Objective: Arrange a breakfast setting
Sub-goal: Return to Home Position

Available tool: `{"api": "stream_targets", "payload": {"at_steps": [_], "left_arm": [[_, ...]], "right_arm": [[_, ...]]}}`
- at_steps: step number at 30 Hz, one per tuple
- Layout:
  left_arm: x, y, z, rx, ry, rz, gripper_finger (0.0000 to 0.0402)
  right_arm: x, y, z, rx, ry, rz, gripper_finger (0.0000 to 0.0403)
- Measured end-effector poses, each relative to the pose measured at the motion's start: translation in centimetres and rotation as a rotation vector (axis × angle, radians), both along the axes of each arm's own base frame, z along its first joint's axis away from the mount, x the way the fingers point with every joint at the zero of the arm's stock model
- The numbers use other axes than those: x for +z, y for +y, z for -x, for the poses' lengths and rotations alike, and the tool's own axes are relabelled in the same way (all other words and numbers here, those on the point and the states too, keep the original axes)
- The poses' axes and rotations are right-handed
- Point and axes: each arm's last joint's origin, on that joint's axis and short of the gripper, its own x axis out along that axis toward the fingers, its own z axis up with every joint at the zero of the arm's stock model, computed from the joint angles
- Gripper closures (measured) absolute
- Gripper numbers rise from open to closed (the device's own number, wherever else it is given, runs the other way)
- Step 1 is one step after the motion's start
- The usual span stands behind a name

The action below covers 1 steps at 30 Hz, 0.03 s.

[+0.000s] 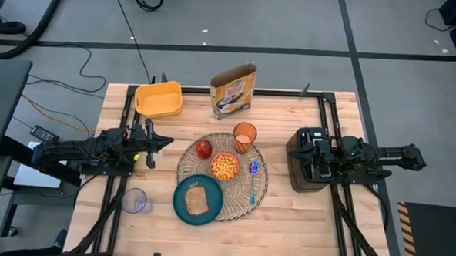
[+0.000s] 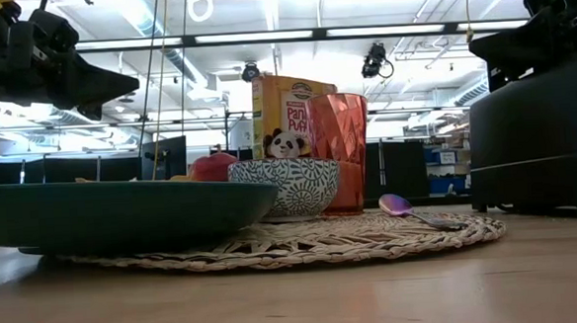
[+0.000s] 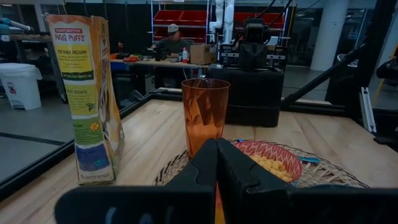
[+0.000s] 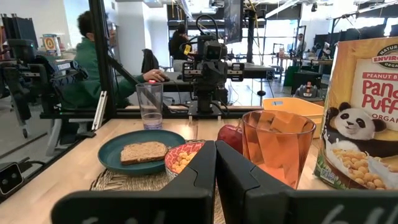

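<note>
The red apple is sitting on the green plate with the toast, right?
Not quite. The red apple sits on the woven placemat, next to the red bowl, not on the plate. Only the toast is on the plate. The high view shows this.

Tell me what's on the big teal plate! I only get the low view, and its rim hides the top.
Observer: One slice of toast lies on the teal plate.
Operator: Anything inside the patterned bowl?
Observer: It holds orange cereal; its inside is red.
Operator: Where are the grippers?
Observer: Both are shut. The left gripper hangs left of the placemat; the right gripper hangs over the black toaster.
</note>
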Motion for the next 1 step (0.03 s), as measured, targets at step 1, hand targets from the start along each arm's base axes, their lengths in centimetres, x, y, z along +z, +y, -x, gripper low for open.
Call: {"api": "stream_targets", "payload": {"at_steps": [1], "left_arm": [[0.0,0.0,0.0,0.0,0.0,0.0,0.0395]], "right_arm": [[0.0,0.0,0.0,0.0,0.0,0.0,0.0386]]}}
